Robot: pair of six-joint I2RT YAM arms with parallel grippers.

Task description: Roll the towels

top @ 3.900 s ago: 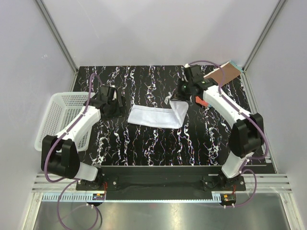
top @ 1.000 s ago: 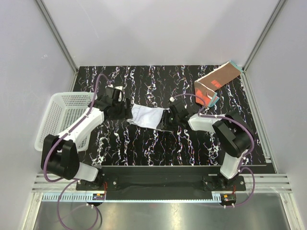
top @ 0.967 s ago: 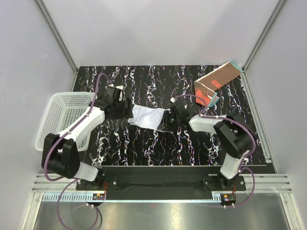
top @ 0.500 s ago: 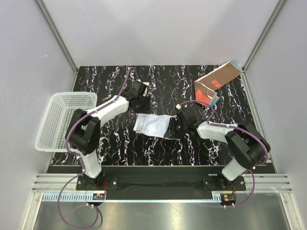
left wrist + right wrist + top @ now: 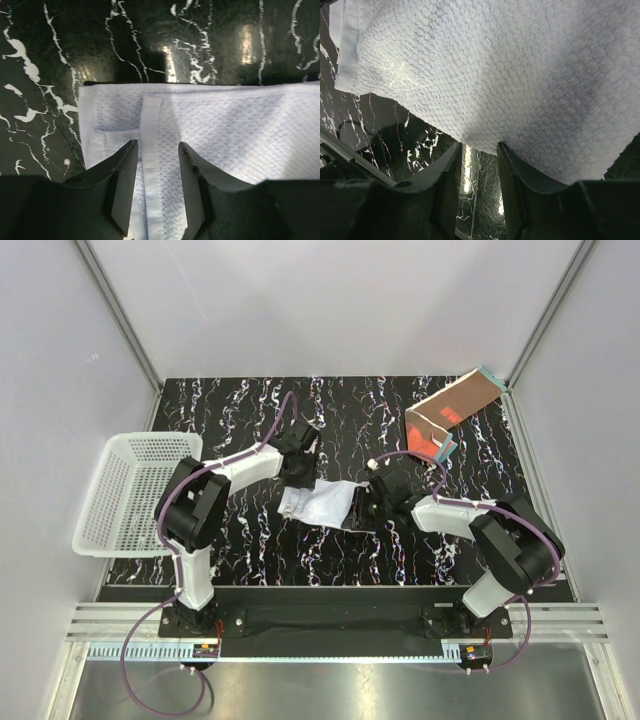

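Note:
The white towel (image 5: 320,502) lies folded short at mid table. My left gripper (image 5: 298,477) is low over its left end, jaws apart. In the left wrist view the towel (image 5: 240,130) lies flat under the left gripper (image 5: 157,145), a hem strip between the fingers. My right gripper (image 5: 362,502) is at the towel's right end. In the right wrist view the towel (image 5: 495,65) rises over the right gripper (image 5: 479,146), its edge bunched between the tips. The open brown cardboard box lies at the back right, one end propped on the frame.
A white perforated basket (image 5: 150,437) sits at the table's left edge, overhanging it. The left arm's cable (image 5: 262,430) arcs over the back left of the table. Grey walls with metal posts close in the back and sides.
The left arm has swung from the towel's far left side round to its back left end, and its jaws have narrowed. The right gripper and white towel have shifted toward the front.

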